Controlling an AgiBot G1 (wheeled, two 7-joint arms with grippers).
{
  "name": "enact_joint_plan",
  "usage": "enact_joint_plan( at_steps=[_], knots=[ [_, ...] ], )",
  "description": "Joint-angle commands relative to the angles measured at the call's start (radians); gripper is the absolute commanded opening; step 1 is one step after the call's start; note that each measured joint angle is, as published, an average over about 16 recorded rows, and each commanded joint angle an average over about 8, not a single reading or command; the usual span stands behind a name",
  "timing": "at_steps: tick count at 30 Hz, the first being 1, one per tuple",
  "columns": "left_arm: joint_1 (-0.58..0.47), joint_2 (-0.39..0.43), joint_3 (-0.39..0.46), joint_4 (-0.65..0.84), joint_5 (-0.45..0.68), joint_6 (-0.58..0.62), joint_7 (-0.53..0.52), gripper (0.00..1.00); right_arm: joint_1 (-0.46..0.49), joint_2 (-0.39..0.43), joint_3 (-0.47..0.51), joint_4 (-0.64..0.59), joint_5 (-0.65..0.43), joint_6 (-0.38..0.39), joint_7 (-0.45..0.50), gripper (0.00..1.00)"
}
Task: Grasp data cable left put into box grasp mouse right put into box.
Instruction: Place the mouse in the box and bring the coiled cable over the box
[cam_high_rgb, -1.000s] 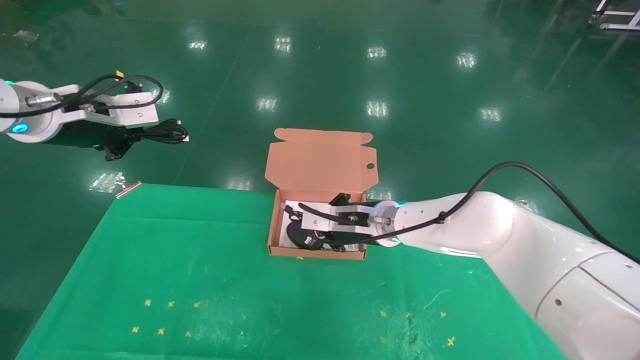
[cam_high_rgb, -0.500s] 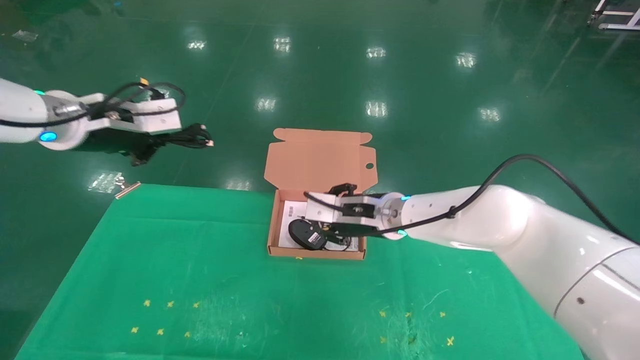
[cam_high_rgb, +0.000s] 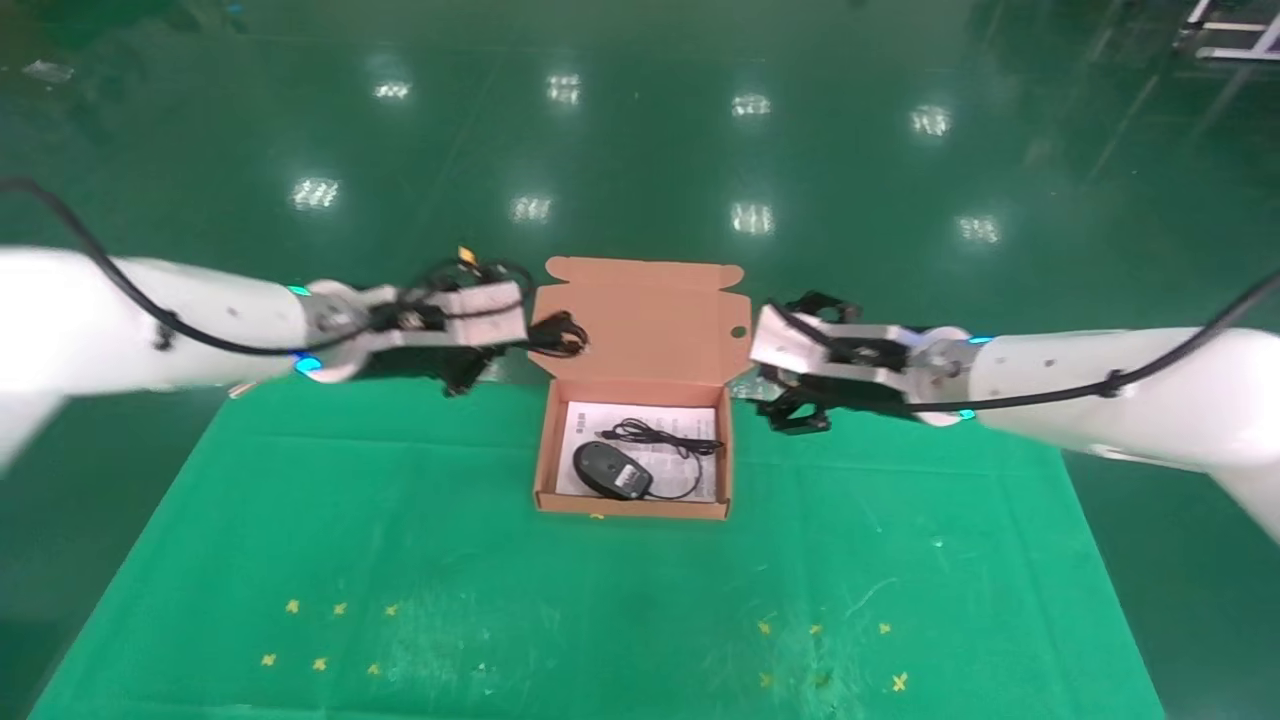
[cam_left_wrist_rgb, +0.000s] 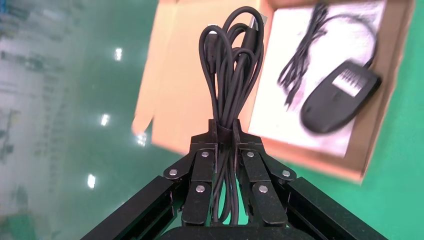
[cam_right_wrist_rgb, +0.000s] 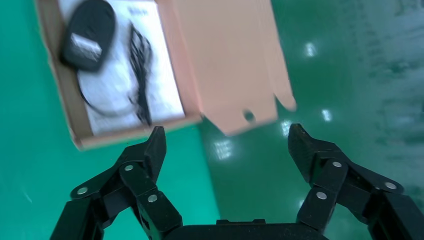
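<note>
The orange-brown box (cam_high_rgb: 632, 507) lies open at the cloth's far edge, its flap (cam_high_rgb: 640, 320) standing behind it. The black mouse (cam_high_rgb: 612, 470) lies inside on the white sheet, grey label up, with its cord (cam_high_rgb: 665, 437) loose beside it. My left gripper (cam_high_rgb: 520, 345) hovers at the flap's left edge, shut on the data cable (cam_high_rgb: 558, 335). In the left wrist view the data cable (cam_left_wrist_rgb: 231, 75) sticks out past my left gripper (cam_left_wrist_rgb: 224, 131), over the flap (cam_left_wrist_rgb: 170, 100). My right gripper (cam_high_rgb: 775, 360) hangs open and empty just right of the box. In the right wrist view the box corner is beyond my right gripper (cam_right_wrist_rgb: 225, 142).
The green cloth (cam_high_rgb: 400, 560) covers the table, with small yellow marks (cam_high_rgb: 330, 632) near the front. Beyond the cloth's far edge the glossy green floor (cam_high_rgb: 640, 150) lies lower. A small metal bracket (cam_high_rgb: 240, 388) shows at the cloth's far left corner.
My right gripper has let go of the mouse in the box and drawn back to the right. My left arm has swung right, carrying the data cable to the flap.
</note>
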Motion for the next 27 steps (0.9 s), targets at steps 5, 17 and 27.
enact_joint_plan(
  at_steps=[5,17,27],
  knots=[
    [0.041,0.108,-0.004,0.130,-0.062,-0.066,0.150,0.00,0.016,0.118,-0.014,0.121,-0.055,0.004,0.104,1.00],
    [0.106,0.154,0.061,0.170,-0.227,-0.135,0.369,0.00,0.037,0.316,-0.025,0.374,-0.170,-0.004,0.314,1.00],
    [0.105,0.159,0.126,0.182,-0.305,-0.171,0.394,1.00,0.042,0.389,-0.025,0.475,-0.229,0.000,0.397,1.00]
  ],
)
